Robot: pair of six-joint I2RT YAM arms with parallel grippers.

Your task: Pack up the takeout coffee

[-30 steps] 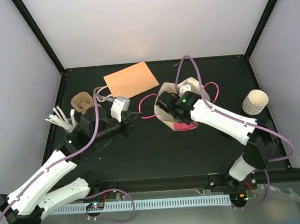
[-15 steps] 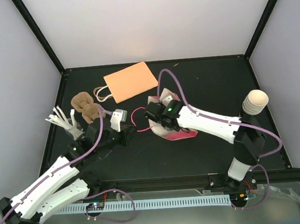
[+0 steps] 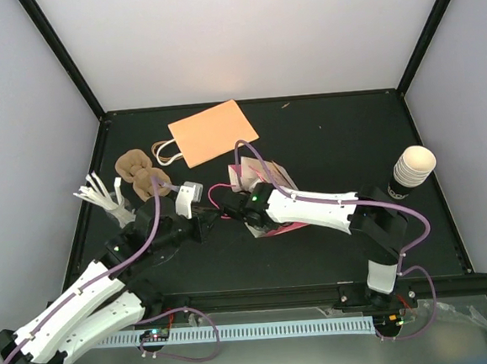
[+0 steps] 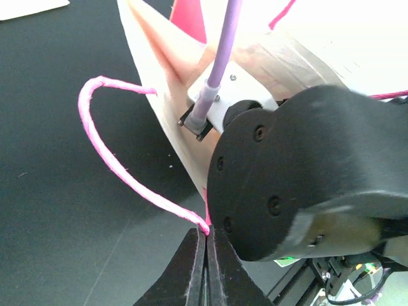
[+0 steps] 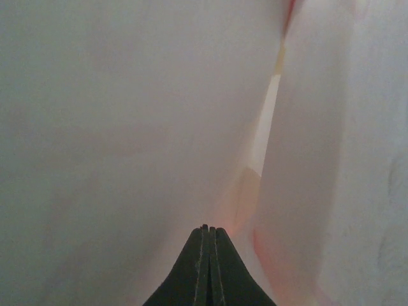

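One takeout coffee (image 3: 413, 171) stands upright at the right edge of the bench (image 3: 325, 142), close beside the right arm's elbow, its cream ribbed top above a dark lower part. Near the middle of the bench lies a white paper bag (image 3: 273, 180) with pink sides, tipped over, and the right arm reaches into its mouth. Inside it, the right fingers (image 5: 196, 261) are pressed together with only pale paper around them. The left fingers (image 4: 189, 268) are clamped on the bag's pink cord handle (image 4: 108, 159), which loops above the dark bench. Toward the far side lies a flat orange bag (image 3: 212, 131); left of it sit a brown pulp carrier (image 3: 140, 171) and a bundle of white sticks (image 3: 99, 193)
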